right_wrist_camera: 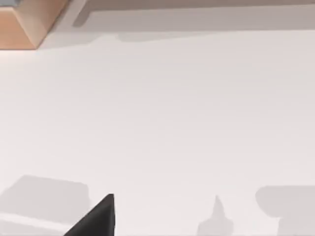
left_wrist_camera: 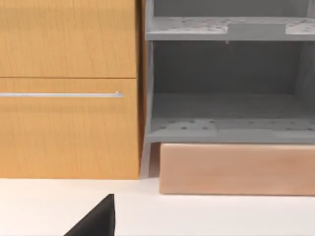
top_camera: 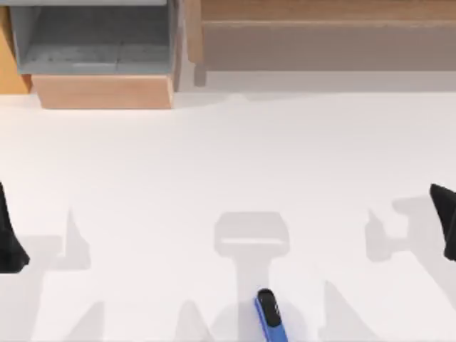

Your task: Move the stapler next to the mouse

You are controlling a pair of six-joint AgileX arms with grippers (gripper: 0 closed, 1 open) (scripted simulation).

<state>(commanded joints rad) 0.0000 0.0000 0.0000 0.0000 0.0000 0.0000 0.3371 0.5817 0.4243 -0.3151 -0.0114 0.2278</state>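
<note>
Stapler (top_camera: 270,317): small, narrow, bright blue body with black rounded end. Lying flat on white table (top_camera: 228,164) at the near edge of the top view, slightly right of centre. Long axis running roughly near-to-far, black end toward the far side, blue end partly cut off by the frame edge. Untouched, free on all sides.

Mouse: not located on the table surface in view; destination therefore unconfirmed.

Left gripper (top_camera: 8,235): black, parked at the table's left edge, well apart from the stapler. Finger spread impossible to tell; a single dark tip (left_wrist_camera: 96,220) at the bottom of the left wrist view, facing wooden cabinet (left_wrist_camera: 69,88) and grey shelf unit (left_wrist_camera: 231,78).

Right gripper (top_camera: 445,217): black, parked at the table's right edge, holding nothing. Finger spread likewise impossible to tell; one dark tip (right_wrist_camera: 96,220) over bare table in the right wrist view.

Governing relation: stapler lying nearer-in and toward centre from both grippers, probably a shade closer to the right one. Likely approach from the right arm, jaws closing across the narrow body, square to the long axis. Task not yet begun.
</note>
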